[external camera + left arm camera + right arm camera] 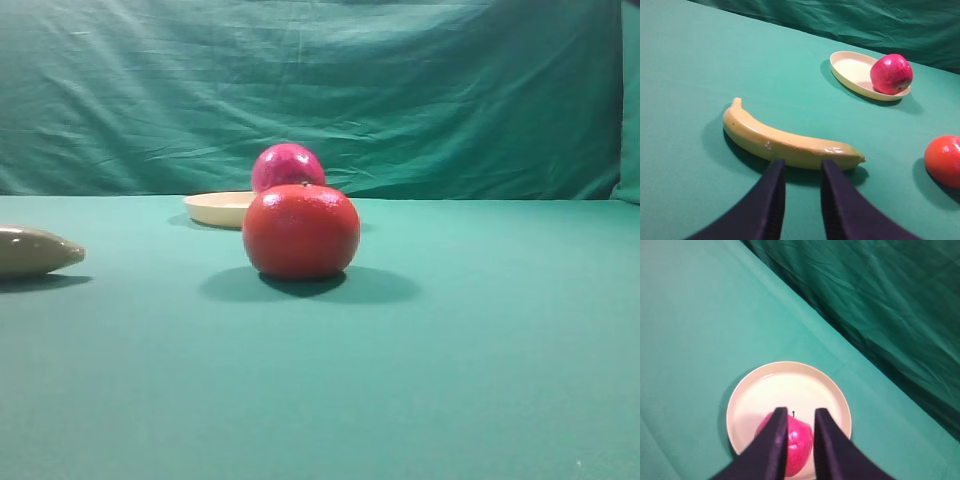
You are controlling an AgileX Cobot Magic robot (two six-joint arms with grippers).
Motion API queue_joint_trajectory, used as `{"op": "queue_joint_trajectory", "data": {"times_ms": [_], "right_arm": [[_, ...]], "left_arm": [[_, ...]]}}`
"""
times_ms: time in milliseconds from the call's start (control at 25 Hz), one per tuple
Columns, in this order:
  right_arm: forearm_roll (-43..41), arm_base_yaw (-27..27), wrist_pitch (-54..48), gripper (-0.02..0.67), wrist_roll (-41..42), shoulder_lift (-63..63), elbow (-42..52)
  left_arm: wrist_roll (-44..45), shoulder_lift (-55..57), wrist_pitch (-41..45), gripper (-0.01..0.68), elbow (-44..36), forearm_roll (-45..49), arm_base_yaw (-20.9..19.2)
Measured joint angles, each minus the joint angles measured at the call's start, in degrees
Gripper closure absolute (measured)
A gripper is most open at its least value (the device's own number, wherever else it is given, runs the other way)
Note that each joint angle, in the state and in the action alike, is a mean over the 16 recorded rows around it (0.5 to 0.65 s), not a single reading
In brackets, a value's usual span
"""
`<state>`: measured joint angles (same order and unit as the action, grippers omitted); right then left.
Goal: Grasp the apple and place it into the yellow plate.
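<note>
- Sitting in the plate [852,70], toward one edge, the apple [891,74] looked already delivered, as the left wrist view showed clearly.
- The right gripper [799,417] hung above the apple [792,442]; its fingers stood a narrow gap apart, seemingly above the fruit. Whether they were pressing it could not be told.
- The left gripper [802,167] hovered just beside the banana [785,140], its fingers a narrow gap apart with nothing between them.
- Judging from this, the step in hand was release and retreat: best done by lifting straight up, so a finger would not nudge the apple and roll it over the low rim.
- Only the left wrist view showed the banana whole and the red fruit [945,160] well apart from the plate.
- The high view hid most of the plate [218,207] and the apple's [287,165] base behind the red fruit [301,230], showed only the banana's [35,250] tip, and showed no gripper.
- The right wrist view alone gave the plate's [790,385] full round rim from above.
</note>
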<state>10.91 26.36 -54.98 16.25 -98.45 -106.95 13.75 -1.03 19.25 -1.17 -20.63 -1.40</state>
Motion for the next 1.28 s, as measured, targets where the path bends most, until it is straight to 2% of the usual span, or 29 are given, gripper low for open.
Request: {"op": "queue_joint_trajectory", "data": {"times_ms": [280, 640, 880, 1080, 1280], "right_arm": [[-0.6, -0.3, 0.7, 0.649, -3.5, 15.2, 12.7], [-0.6, -0.3, 14.8, 0.649, -4.4, 38.9, 41.1], [-0.6, -0.3, 19.7, 0.649, -4.5, 54.6, 57.2], [-0.6, -0.3, 19.4, 0.649, -4.6, 66.8, 65.4], [-1.5, -0.3, 17.8, 0.649, -5.2, 75.9, 69.6]], "left_arm": [[0.0, 0.0, 0.0, 0.516, 0.0, 0.0, 0.0], [0.0, 0.0, 0.0, 0.516, 0.0, 0.0, 0.0], [0.0, 0.0, 0.0, 0.516, 0.0, 0.0, 0.0], [0.0, 0.0, 0.0, 0.516, 0.0, 0.0, 0.0], [0.0, 0.0, 0.0, 0.516, 0.0, 0.0, 0.0]]}}
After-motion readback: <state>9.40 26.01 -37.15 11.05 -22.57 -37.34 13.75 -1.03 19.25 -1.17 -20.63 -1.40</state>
